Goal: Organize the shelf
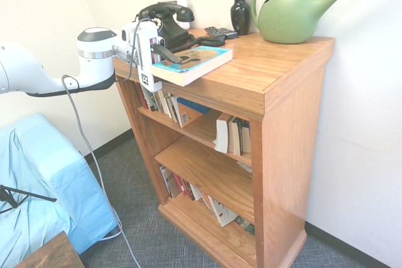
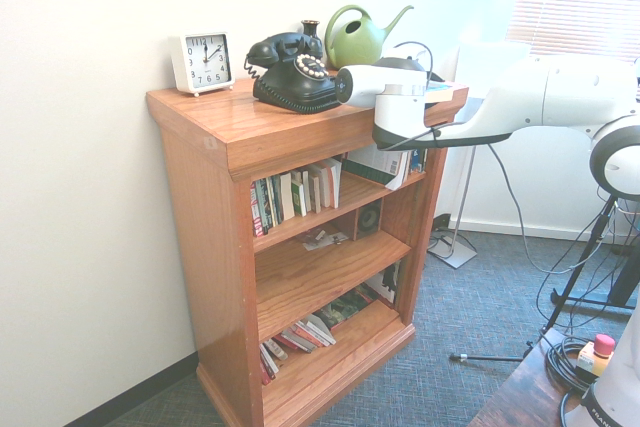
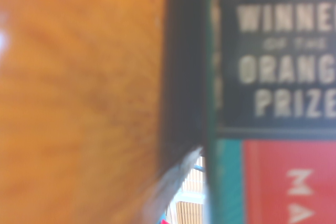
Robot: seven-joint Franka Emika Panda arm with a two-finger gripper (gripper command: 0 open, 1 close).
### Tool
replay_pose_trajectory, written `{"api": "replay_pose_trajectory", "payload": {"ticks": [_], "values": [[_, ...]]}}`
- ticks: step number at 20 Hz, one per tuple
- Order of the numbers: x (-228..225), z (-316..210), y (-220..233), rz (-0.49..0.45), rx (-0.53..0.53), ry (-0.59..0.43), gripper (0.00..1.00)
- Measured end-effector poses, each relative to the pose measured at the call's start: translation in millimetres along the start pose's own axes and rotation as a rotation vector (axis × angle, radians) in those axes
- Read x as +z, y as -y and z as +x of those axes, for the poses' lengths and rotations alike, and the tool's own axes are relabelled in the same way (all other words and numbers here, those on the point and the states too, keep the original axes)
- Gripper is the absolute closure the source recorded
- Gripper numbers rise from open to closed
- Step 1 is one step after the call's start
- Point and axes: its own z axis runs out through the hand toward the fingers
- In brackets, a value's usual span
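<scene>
A white robot arm reaches level toward the shelf [image 1: 276, 86], a waist-high bookcase of warm orange-brown wood standing against a pale wall on grey-blue carpet. Its tool [image 1: 164, 53] sits at the front edge of the thick overhanging top, at the edge of a thick paperback book with a turquoise cover [image 1: 191, 64] that lies flat and juts over the shelf's front edge. One dark finger [image 1: 168, 54] lies on the cover; the other is hidden below, so whether the tool is clamped on the book or merely spread around it cannot be told.

Behind the book stands a black rotary telephone with a coiled cord [image 1: 164, 22], then a small black remote control [image 1: 220, 32], a slim black vase [image 1: 240, 12] and a green plastic watering can with a long spout [image 1: 295, 10]. In the second exterior view, a square white alarm clock [image 2: 203, 61] stands at the far end of the top, beside the wall.

Rows of upright and leaning books [image 2: 295, 195] fill the upper tier; more books [image 1: 195, 192] lie slumped on the bottom tier. A light-blue covered piece of furniture [image 1: 38, 186] stands near the shelf.

The wrist view, blurred, shows orange wood grain beside a teal and red book cover printed with "WINNER", "ORANGE PRIZE".
</scene>
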Motion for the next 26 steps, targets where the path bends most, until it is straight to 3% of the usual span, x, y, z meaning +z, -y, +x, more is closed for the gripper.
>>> {"api": "replay_pose_trajectory", "payload": {"ticks": [17,26], "values": [[9.8,-13.5,-17.0,0.018,0.010,0.030,1.00],[4.2,-15.5,-84.3,0.087,0.079,0.080,1.00]]}}
